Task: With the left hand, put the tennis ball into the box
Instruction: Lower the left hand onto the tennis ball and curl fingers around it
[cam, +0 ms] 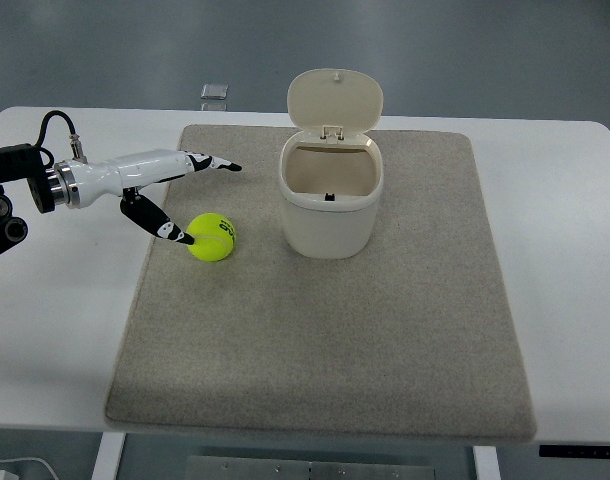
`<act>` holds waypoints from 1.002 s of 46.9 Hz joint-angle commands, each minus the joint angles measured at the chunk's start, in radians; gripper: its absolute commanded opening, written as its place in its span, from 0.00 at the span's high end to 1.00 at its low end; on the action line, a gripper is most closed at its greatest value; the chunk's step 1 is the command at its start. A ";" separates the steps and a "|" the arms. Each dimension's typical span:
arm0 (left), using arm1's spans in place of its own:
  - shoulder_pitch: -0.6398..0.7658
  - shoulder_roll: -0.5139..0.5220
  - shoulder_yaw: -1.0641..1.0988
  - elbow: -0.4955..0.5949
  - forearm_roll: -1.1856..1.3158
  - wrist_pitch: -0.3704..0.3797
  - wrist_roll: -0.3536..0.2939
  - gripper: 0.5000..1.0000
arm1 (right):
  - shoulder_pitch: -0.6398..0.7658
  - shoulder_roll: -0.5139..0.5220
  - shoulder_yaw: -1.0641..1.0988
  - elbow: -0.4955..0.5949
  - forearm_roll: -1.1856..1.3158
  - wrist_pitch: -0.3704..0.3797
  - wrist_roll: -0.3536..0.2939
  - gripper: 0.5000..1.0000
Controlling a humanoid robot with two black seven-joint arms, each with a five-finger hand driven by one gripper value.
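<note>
A yellow-green tennis ball point(212, 237) lies on the grey mat point(325, 340), left of the box. The box point(330, 200) is a cream bin standing upright on the mat with its lid flipped open at the back; its inside looks empty. My left hand point(200, 200) comes in from the left edge, white with black fingertips. Its fingers point(213, 163) are spread, extended past the far side of the ball, and the thumb point(165, 228) reaches down to the ball's left side, close to or touching it. The hand holds nothing. The right arm is out of view.
The mat lies on a white table point(65, 330). A small clear item point(215, 93) sits at the table's far edge, behind the mat. A black cable point(55, 122) loops from the left wrist.
</note>
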 commanded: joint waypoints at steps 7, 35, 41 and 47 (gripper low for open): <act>0.005 0.001 0.018 -0.013 0.029 0.002 0.000 0.10 | 0.000 0.000 0.000 0.000 0.000 0.000 0.000 0.12; 0.052 -0.009 0.064 -0.015 0.169 0.166 -0.002 0.29 | 0.000 0.000 0.002 0.000 0.000 0.000 0.000 0.12; 0.052 -0.009 0.064 -0.015 0.169 0.166 -0.003 0.46 | 0.001 0.000 0.000 0.000 0.000 0.000 0.000 0.12; 0.052 -0.011 0.064 -0.015 0.169 0.166 -0.003 0.53 | 0.001 0.000 0.000 0.000 0.000 0.000 0.000 0.12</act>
